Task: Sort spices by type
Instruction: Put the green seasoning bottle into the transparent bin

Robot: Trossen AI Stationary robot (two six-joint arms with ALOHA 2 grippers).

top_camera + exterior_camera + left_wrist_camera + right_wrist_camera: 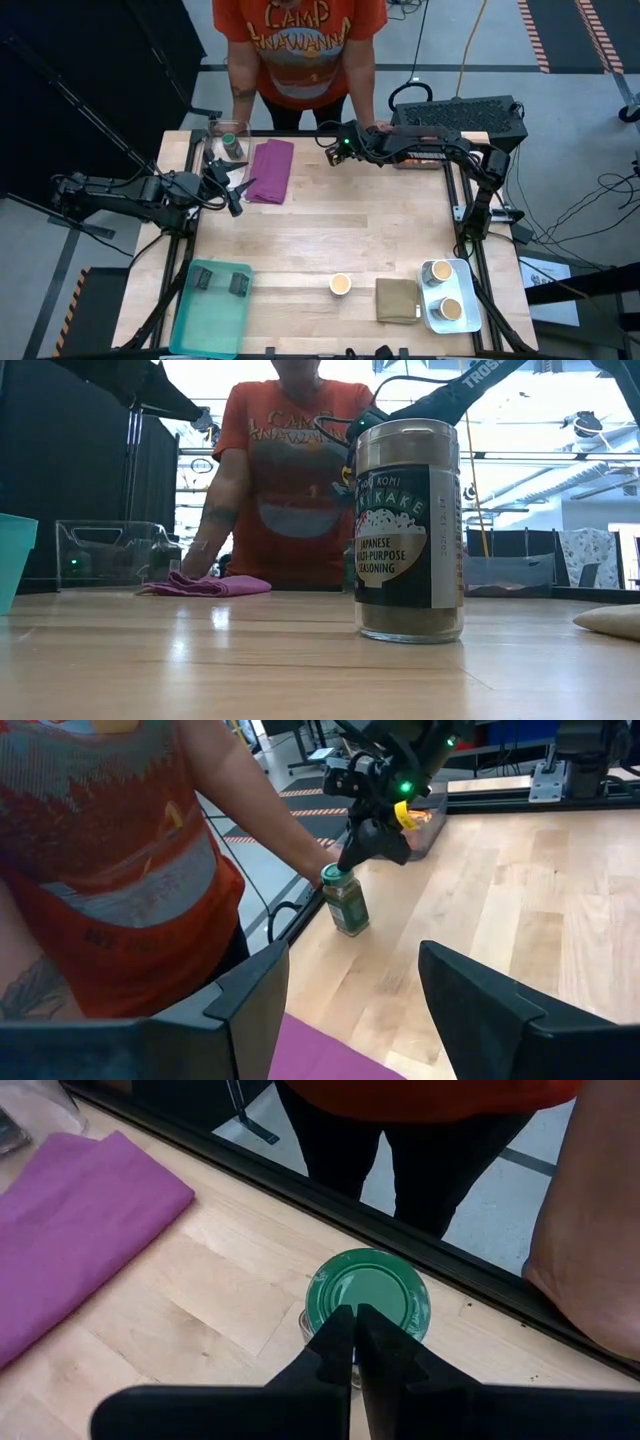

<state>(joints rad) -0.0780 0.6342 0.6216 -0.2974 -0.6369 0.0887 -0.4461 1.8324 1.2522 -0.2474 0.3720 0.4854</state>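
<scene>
At table's far edge, right gripper (pixel 335 152) poised directly above a green-lidded spice jar (pixel 346 900), fingers pressed together with tips at the lid (pixel 366 1292), not clasped around it. Jar upright on bare wood, just beside a purple cloth (pixel 270 169), person in orange shirt (pixel 299 50) standing right behind. Left gripper (pixel 233 197) parked near the cloth's other side, jaws spread wide and empty. Second green-lidded jar (pixel 230 143) inside a clear bin (pixel 213 137) at far left. Near edge: two dark blocks (pixel 239 284) in teal tray (pixel 200 325), tan-topped spice jar alone on wood, two more spice jars on a tray (pixel 428 310) beside olive-tan folded cloth (pixel 397 300).
</scene>
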